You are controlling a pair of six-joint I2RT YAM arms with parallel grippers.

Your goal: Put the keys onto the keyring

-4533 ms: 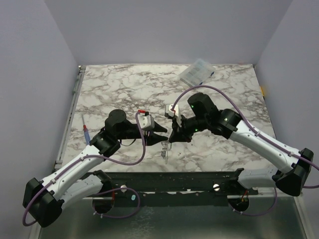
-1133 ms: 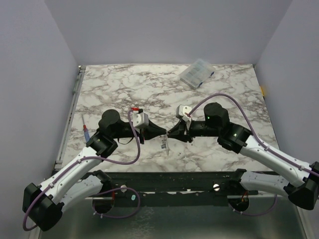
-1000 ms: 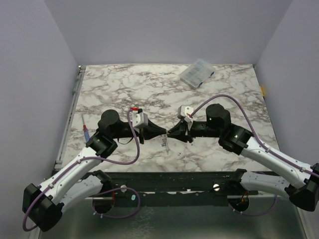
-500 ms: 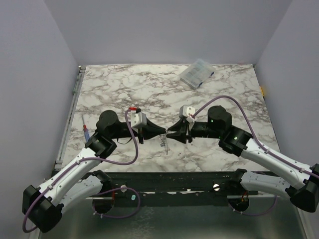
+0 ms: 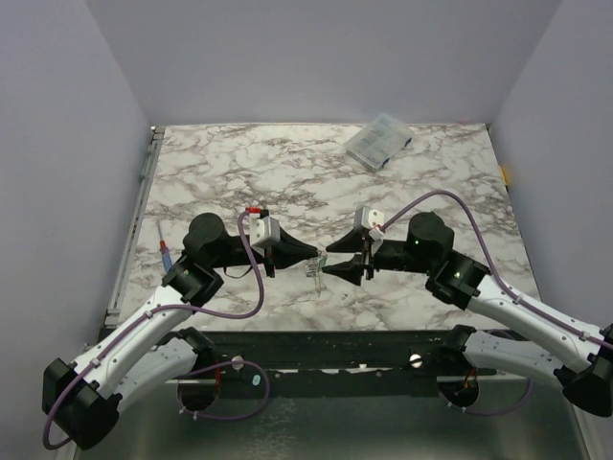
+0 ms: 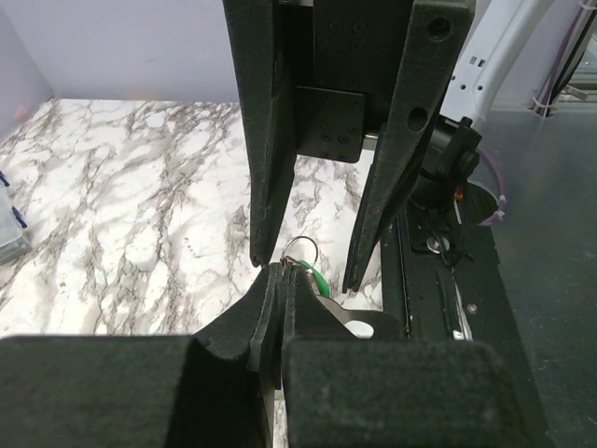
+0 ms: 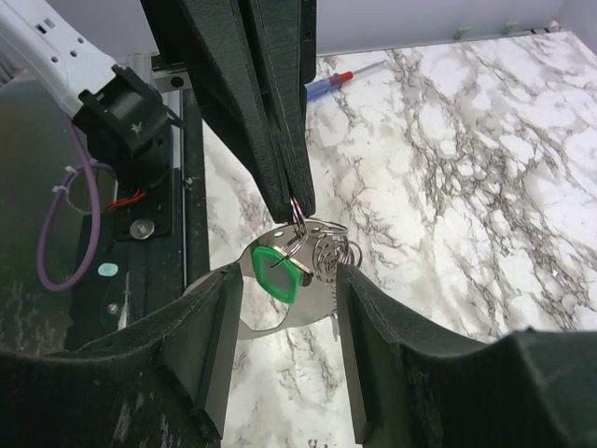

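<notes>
My left gripper (image 6: pixel 280 280) is shut on the keyring (image 7: pixel 298 220), pinching its small wire ring at the fingertips. Below the ring hang a key with a green head (image 7: pixel 278 271), a flat silvery curved plate (image 7: pixel 280 315) and a cluster of small rings (image 7: pixel 331 250). My right gripper (image 7: pixel 289 280) is open, with one finger on each side of the hanging bundle and not touching it. In the top view the two grippers meet tip to tip above the table's front middle: left gripper (image 5: pixel 306 257), right gripper (image 5: pixel 331 264), and the bundle (image 5: pixel 314 270) between them.
A clear plastic compartment box (image 5: pixel 378 141) lies at the back right of the marble table (image 5: pixel 239 172). A red-and-blue screwdriver (image 5: pixel 166 255) lies near the left edge. The black mounting rail (image 5: pixel 335 347) runs along the near edge.
My right gripper has opened. The left gripper stays shut on the ring, with the bundle still hanging from it.
</notes>
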